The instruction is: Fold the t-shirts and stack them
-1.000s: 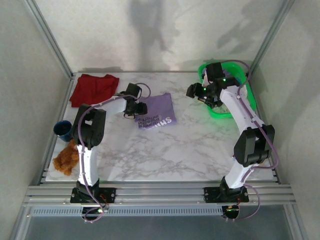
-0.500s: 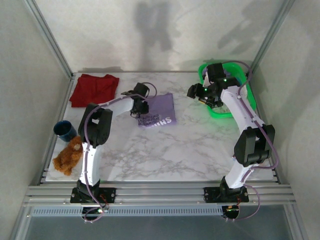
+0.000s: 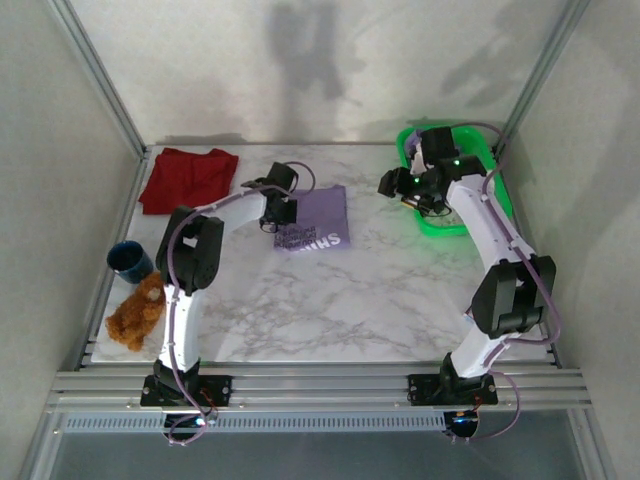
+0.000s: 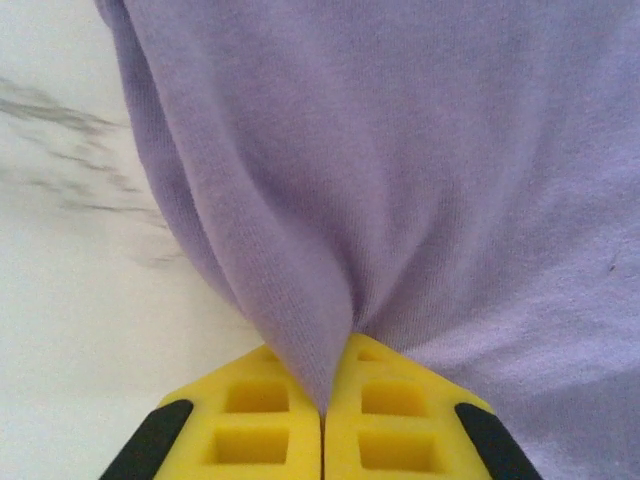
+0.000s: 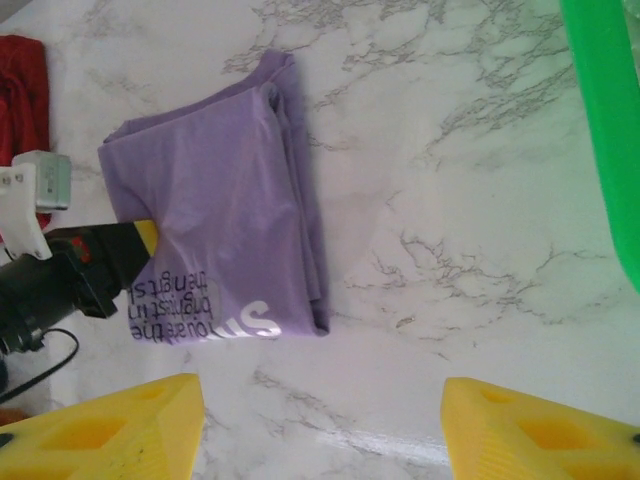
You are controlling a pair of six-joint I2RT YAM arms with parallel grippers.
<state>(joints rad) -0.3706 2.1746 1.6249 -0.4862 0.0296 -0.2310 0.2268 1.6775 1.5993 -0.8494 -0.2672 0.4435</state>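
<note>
pinching the left edge of the lavender t-shirt, the left gripper has its yellow pads pressed tight together, with a raised ridge of purple cloth caught between them; the rest of that shirt lies folded flat on the marble table, with white printed lettering along its near edge; to the right of the lavender t-shirt, and apart from it, the right gripper hangs above the marble with its yellow fingers spread wide and nothing between them; further right of the shirt stands a green basket, with the right arm reaching over its near left corner; to the far left of the lavender t-shirt, well apart from it, a dark red t-shirt lies folded at the table's back corner; to the near left of the lavender t-shirt, by the table's edge, sit a blue cup and, just nearer than it, a brown fuzzy toy.
</note>
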